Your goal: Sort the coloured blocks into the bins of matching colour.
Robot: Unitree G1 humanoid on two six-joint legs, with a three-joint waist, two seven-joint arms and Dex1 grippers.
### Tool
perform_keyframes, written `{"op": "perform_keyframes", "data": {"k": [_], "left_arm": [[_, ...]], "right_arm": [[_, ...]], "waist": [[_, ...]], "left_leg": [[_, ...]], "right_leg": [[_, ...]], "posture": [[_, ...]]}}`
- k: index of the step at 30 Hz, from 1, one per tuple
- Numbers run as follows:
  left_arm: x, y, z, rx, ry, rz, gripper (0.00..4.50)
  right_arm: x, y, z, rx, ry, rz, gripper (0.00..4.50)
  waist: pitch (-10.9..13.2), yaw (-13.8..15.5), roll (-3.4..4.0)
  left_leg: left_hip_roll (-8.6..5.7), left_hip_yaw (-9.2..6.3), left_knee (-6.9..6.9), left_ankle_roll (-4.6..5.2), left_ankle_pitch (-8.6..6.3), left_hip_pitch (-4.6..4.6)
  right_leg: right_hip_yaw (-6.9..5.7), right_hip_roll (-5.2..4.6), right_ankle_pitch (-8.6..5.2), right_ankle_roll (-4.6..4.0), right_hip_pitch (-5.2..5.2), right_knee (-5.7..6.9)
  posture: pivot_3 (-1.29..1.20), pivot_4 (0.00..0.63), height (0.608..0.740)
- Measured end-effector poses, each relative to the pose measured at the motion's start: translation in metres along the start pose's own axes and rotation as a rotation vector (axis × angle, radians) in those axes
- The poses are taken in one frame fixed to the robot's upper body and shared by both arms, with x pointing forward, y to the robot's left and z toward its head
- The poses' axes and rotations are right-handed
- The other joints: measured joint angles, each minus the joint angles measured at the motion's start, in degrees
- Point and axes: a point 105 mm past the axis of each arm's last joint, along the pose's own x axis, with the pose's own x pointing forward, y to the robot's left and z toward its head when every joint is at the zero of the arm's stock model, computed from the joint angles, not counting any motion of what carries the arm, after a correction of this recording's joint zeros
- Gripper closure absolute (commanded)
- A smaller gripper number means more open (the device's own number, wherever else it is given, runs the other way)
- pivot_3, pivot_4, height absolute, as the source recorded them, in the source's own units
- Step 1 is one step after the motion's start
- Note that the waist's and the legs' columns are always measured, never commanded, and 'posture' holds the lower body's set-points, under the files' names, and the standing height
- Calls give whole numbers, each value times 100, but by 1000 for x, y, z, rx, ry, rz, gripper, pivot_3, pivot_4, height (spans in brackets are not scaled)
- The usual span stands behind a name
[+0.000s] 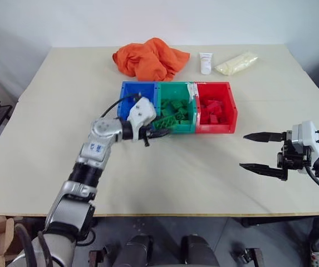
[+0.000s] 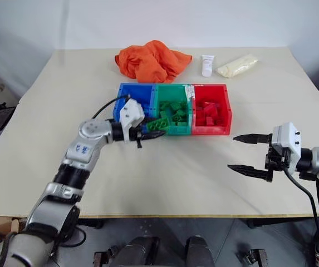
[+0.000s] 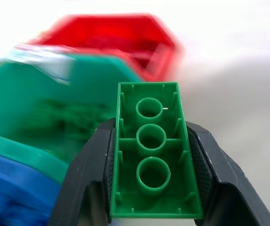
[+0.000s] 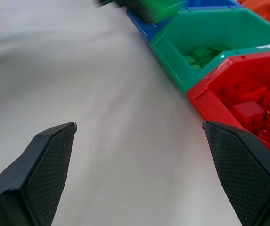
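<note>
Three joined bins sit in a row on the table [image 1: 48,167]: the blue bin [image 1: 131,89] on the robot's left, the green bin [image 1: 176,129] in the middle, the red bin [image 1: 231,108] on the right. The green bin holds a heap of green blocks [image 1: 176,108], the red one a pile of red blocks [image 1: 212,110]. One green block [image 3: 154,150] (hollow underside with three round tubes showing) is clamped between the fingers of the left pincer [image 1: 160,133], held above the table just in front of the near wall where blue and green bins meet.

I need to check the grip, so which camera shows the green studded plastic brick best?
The left wrist view: the green studded plastic brick shows underside-up between the left hand's fingers. Both eye views show a green sliver; the right wrist view, a blur.
</note>
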Motion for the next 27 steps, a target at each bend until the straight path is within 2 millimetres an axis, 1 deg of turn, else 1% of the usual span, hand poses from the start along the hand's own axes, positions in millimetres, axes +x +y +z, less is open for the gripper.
{"op": "perform_keyframes", "data": {"k": [1,2,3,6,8,9,13,15,17,19,21,23,25,27], "left_arm": [[1,6,2,4,-2,27,2220],[4,11,3,0,-9,52,2036],[7,13,1,-9,-13,67,1726],[15,9,-10,-40,-16,62,820],[17,8,-11,-46,-23,56,168],[17,9,-9,-47,-33,52,51],[16,12,9,-46,-109,32,51],[14,11,15,-39,-135,14,51],[12,10,18,-37,-155,5,51],[4,12,18,-51,-171,6,51],[-8,12,15,-61,-176,1,51],[-25,11,8,-67,-159,-12,51],[-37,7,2,-88,-147,-35,51],[-64,-1,-9,-91,-111,-88,51]], "right_arm": [[0,0,0,-4,0,-2,0],[0,0,-1,-3,1,-8,0],[0,1,-2,2,1,-13,0],[0,3,-4,11,4,-18,0],[1,4,-4,9,2,-18,0],[1,4,-4,8,1,-19,0],[1,3,-3,5,-1,-22,0],[1,3,-3,3,-2,-23,0],[2,2,-1,-3,-7,-23,0],[3,-1,2,-13,-16,-25,0],[4,-3,4,-20,-20,-26,0],[4,-6,4,-21,-21,-23,0],[4,-7,4,-19,-23,-20,0],[5,-9,4,-24,-20,-6,0]], "waist": [[0,0,0],[0,1,0],[0,4,0],[3,17,-5],[7,18,-11],[7,17,-12],[8,20,-13],[8,17,-13],[8,9,-13],[8,-14,-13],[8,-39,-12],[7,-73,-12],[7,-99,-12],[7,-149,-12]], "left_leg": [[0,3,-2,1,-1,1],[1,5,-5,2,-1,2],[1,5,-6,2,-1,1],[0,4,-2,4,-2,-2],[0,4,0,4,-2,-4],[0,4,1,4,-2,-4],[0,4,2,4,-2,-4],[1,4,2,4,-2,-4],[1,4,2,4,-2,-4],[3,3,1,4,-2,-3],[4,3,0,4,-3,-3],[4,0,1,3,-3,-2],[4,-6,1,3,-3,-3],[6,-6,-4,2,-3,-1]], "right_leg": [[-7,1,0,0,0,0],[-19,1,0,1,0,8],[-26,0,0,1,0,12],[-32,-1,1,2,0,14],[-33,-1,1,2,0,13],[-33,-1,1,3,0,14],[-33,-1,1,3,0,14],[-33,-1,1,3,0,14],[-32,-1,1,3,0,15],[-31,-1,1,3,0,16],[-31,-1,1,3,-1,18],[-29,-2,1,2,-1,19],[-23,-2,1,2,0,19],[-2,-2,1,2,-1,17]], "posture": [[0,150,740],[0,150,740],[0,150,740],[0,150,740],[0,150,740],[0,150,740],[0,150,740],[0,150,740],[0,150,740],[0,150,740],[0,150,740],[0,150,740],[0,150,740],[0,150,740]]}}
